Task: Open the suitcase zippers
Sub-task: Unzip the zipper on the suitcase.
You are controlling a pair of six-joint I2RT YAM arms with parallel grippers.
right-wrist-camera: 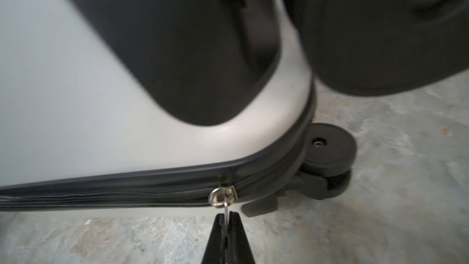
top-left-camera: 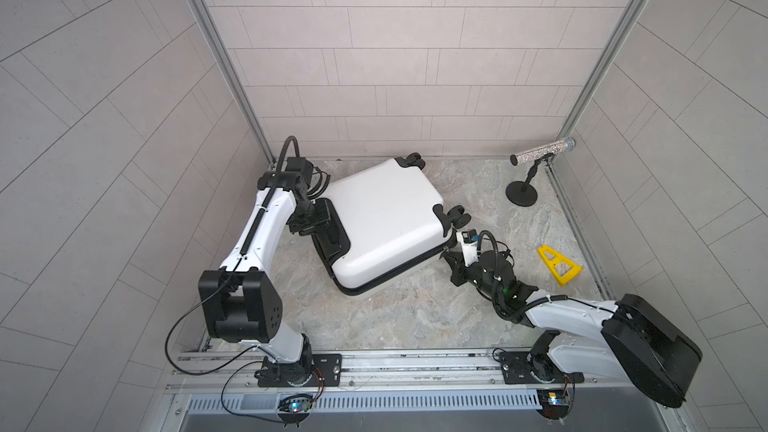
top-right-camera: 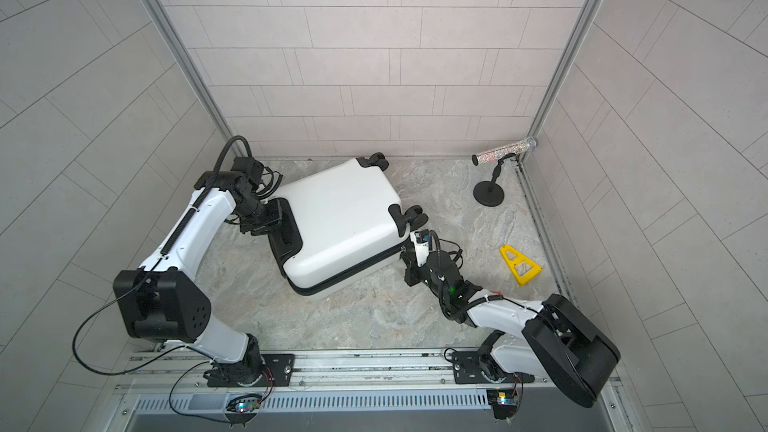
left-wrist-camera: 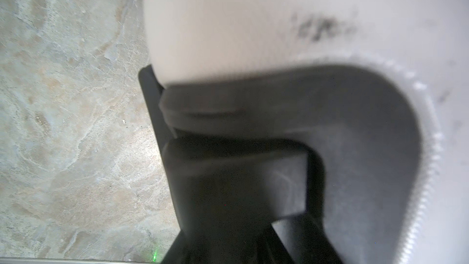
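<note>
suitcase [top-left-camera: 386, 222]: lying flat mid-table; stiff, glossy, probably light, so expect it to slide when you tug.
zippers [right-wrist-camera: 127, 194]: soft black band on the middle seam.
zipper pull [right-wrist-camera: 225, 208]: thin metal tab at the case's 4 o'clock corner; your hold point.
right gripper [right-wrist-camera: 227, 215]: fingers pinched on the zipper pull.
left gripper [top-left-camera: 316, 221]: at the case's 9 o'clock by the handle [top-left-camera: 334, 238]; can't tell if it grips.
obstacles: wheel [right-wrist-camera: 327, 146] just beside the pull, and the corner bend may snag. Yellow frame [top-left-camera: 559, 265] at 3 o'clock and glitter tube [top-left-camera: 542, 150] at 1 o'clock are well apart.
</note>
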